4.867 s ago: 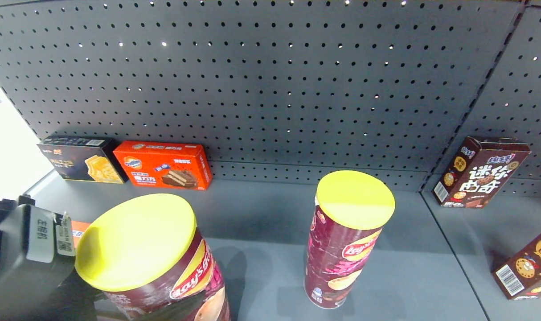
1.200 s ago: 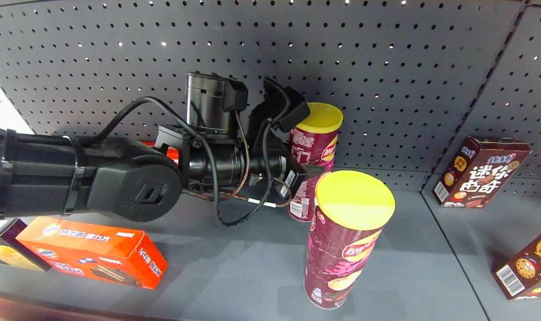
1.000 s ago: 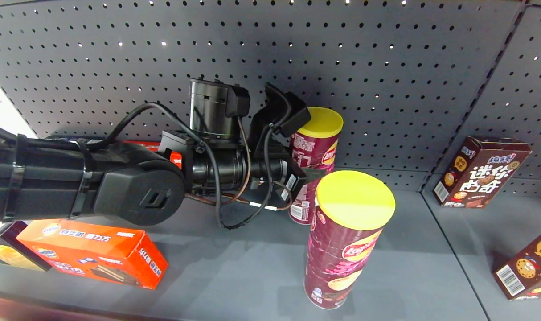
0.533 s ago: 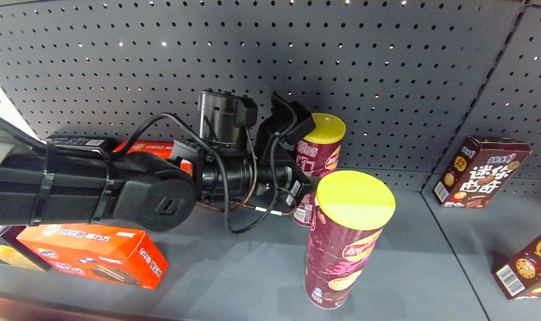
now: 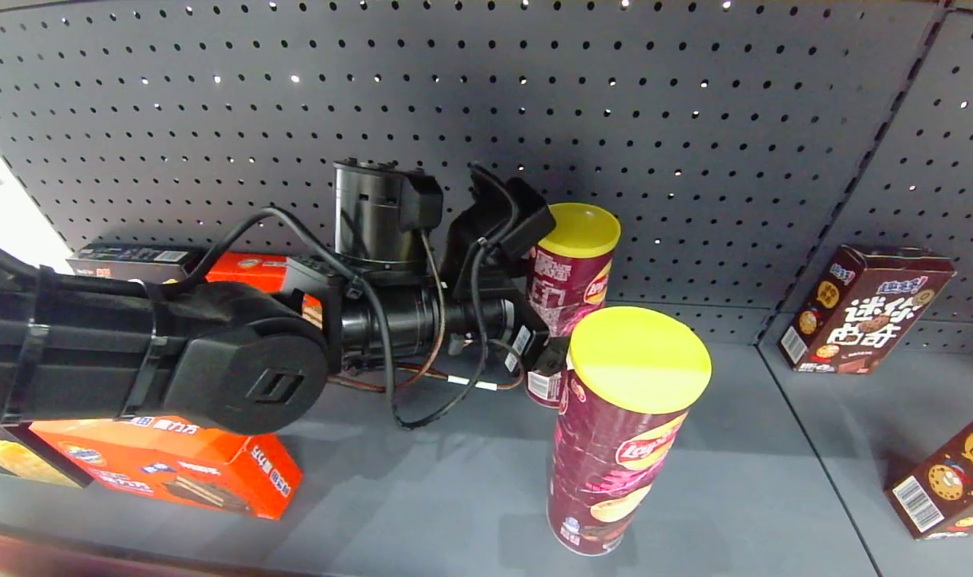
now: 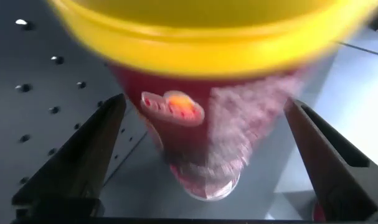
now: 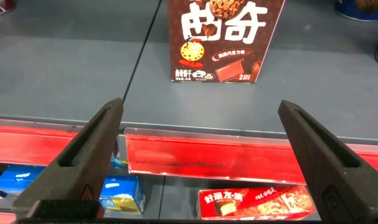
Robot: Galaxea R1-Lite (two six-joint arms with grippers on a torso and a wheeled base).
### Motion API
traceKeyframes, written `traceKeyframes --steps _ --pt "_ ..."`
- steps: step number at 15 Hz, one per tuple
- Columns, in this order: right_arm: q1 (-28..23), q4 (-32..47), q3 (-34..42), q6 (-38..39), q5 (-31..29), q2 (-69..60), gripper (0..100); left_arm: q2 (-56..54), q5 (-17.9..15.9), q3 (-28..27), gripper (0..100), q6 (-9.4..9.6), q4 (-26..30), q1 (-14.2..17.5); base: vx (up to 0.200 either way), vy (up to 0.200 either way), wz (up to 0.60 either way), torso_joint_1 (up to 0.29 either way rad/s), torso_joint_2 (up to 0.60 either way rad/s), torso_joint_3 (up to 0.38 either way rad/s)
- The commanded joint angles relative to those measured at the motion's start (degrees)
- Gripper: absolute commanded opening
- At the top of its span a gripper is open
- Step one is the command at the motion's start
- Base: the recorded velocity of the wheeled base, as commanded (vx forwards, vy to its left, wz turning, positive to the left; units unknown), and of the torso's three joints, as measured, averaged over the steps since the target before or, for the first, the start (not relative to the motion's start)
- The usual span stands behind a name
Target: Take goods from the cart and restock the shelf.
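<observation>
right, the left gripper (image 6: 204, 104) sits around the rear chip can (image 5: 573, 264), its fingers (image 6: 83, 168) spread wide on either side and not clamped on it. that can stands on the shelf (image 5: 454, 489) just behind the front chip can (image 5: 624, 449), between it and the pegboard (image 5: 615, 120). left of the front chip can lies an orange box (image 5: 174, 465), and to its right leans a brown biscuit box (image 5: 863, 308). the right gripper (image 7: 201, 104) hangs spread and empty, facing a brown carton (image 7: 223, 37).
</observation>
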Motion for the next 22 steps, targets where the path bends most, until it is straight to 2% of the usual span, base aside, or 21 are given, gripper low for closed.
traceKeyframes --steps 1,2,6,9,13,18,21,22 --pt "0.00 -0.02 0.00 -0.04 -0.01 0.15 100 -4.32 -0.07 2.37 100 -0.01 -0.06 0.73 0.000 0.000 0.00 0.000 0.00 0.000" --pt "0.00 -0.02 0.00 -0.04 -0.01 0.15 100 -4.76 -0.07 2.81 100 -0.01 -0.15 0.73 0.000 0.000 0.00 0.000 0.00 0.000" --pt "0.00 -0.02 0.00 -0.04 -0.01 0.06 100 -13.63 1.16 13.97 100 0.08 -0.06 2.14 0.000 0.000 0.00 0.000 0.00 0.000" --pt "0.00 -0.02 0.00 -0.04 -0.01 0.15 100 -15.57 3.27 16.87 100 0.08 0.21 2.31 0.000 0.000 0.00 0.000 0.00 0.000" --pt "0.00 -0.02 0.00 -0.04 -0.01 0.06 100 -13.72 4.50 16.61 100 0.08 0.03 2.23 0.000 0.000 0.00 0.000 0.00 0.000" --pt "0.00 -0.02 0.00 -0.04 -0.01 0.06 100 -10.21 7.13 15.91 100 0.43 -0.32 0.29 0.000 0.000 0.00 0.000 0.00 0.000" --pt "0.00 -0.02 0.00 -0.04 -0.01 0.06 100 -7.31 8.10 12.83 100 0.52 -0.32 -0.06 0.000 0.000 0.00 0.000 0.00 0.000" --pt "0.00 -0.02 0.00 -0.04 -0.01 0.06 100 -6.34 9.42 11.95 100 0.52 -0.32 -0.06 0.000 0.000 0.00 0.000 0.00 0.000"
